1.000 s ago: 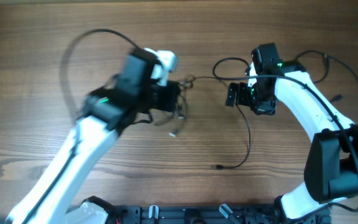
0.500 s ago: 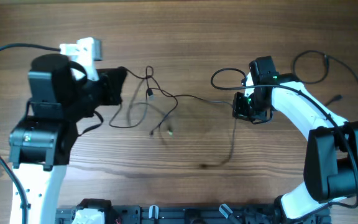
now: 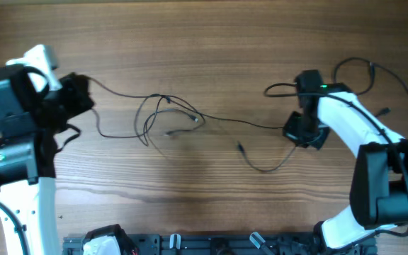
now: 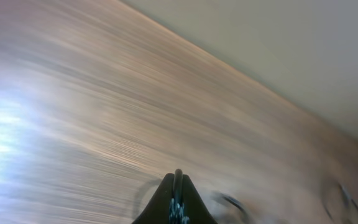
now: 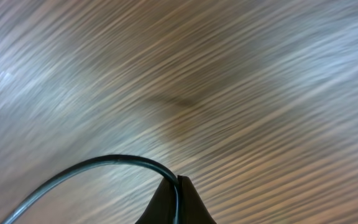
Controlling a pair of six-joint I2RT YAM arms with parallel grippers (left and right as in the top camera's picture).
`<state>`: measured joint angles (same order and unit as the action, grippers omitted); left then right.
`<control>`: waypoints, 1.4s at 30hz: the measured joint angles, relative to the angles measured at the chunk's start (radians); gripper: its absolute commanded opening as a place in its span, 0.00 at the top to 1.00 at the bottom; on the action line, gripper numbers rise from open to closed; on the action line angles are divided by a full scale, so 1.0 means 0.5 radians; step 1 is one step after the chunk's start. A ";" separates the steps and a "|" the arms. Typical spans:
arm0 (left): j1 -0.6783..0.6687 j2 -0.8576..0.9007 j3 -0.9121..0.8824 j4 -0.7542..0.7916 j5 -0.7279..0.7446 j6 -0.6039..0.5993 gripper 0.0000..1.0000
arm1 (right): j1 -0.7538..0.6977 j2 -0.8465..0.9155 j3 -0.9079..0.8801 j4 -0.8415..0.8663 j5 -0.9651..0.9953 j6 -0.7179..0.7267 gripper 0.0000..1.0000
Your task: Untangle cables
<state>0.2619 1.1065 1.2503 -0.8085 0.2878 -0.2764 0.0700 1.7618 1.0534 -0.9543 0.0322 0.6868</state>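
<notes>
well, both of my claws are pinched tight on the cables point(image 3: 172, 117), which lie strung across the middle of the wooden table point(image 3: 225, 35). my left claw point(image 3: 85, 98) sits at the far left, its fingers closed on one cord end. in its own wrist view my left claw point(image 4: 177, 179) shows the two tips pressed together, with everything past them smeared to blur. my right claw point(image 3: 294, 130) is over on the right, shut on the other end. its wrist view shows my right claw point(image 5: 178, 184) closed, with a cord point(image 5: 104, 163) arcing out of the tips to the left.

between the two claws the cords run nearly straight, except for a knot of loose loops left of centre, where small pale plug tips point(image 3: 197, 121) lie. one slack loop sags toward the near side, right of centre, ending in a dark plug point(image 3: 239, 147) on the wood.

a green light point(image 3: 324, 88) glows on my right arm. thicker arm wiring point(image 3: 360, 65) curls behind that arm, apart from the thin cords. a black rail point(image 3: 211, 244) runs along the near edge.
</notes>
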 measured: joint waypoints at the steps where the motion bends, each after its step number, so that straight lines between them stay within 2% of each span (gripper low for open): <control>1: 0.056 0.000 0.000 0.000 -0.014 -0.007 0.96 | -0.058 0.000 0.000 -0.002 0.019 0.012 0.96; 11: 0.672 0.003 0.000 0.008 -0.113 -0.269 0.96 | -0.488 0.000 0.000 -0.025 0.041 0.039 0.96; 17: 0.790 0.080 0.000 -0.008 -0.163 -0.375 0.96 | -0.549 0.000 -0.001 -0.006 -0.001 0.037 0.96; 20: 0.773 0.154 0.000 -0.026 -0.085 -0.436 0.96 | -0.554 0.000 -0.001 0.059 -0.112 -0.034 0.96; 25: 0.570 0.314 0.000 -0.024 0.301 -0.438 0.96 | -0.546 0.000 -0.001 0.217 -0.576 -0.423 0.96; 32: 0.004 0.582 0.000 -0.024 0.938 -0.142 0.96 | -0.428 0.000 -0.001 0.243 -1.019 -0.837 0.87; 34: -0.197 0.647 0.000 -0.031 1.122 -0.014 0.96 | -0.383 0.000 -0.001 0.249 -1.086 -0.909 0.80; 37: -0.403 0.687 0.000 -0.036 1.248 0.103 0.96 | -0.339 0.000 -0.001 0.259 -1.129 -0.964 0.68; 40: -0.582 0.697 0.000 -0.039 1.286 0.190 0.96 | -0.324 0.000 -0.001 0.267 -1.156 -0.978 0.53; 42: -0.690 0.697 0.000 -0.044 1.259 0.231 0.96 | -0.324 0.000 -0.001 0.264 -1.157 -0.985 0.49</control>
<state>-0.0830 1.4551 1.2503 -0.8307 0.9173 -0.1608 -0.0921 1.7618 1.0531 -0.8223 -0.5461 0.1944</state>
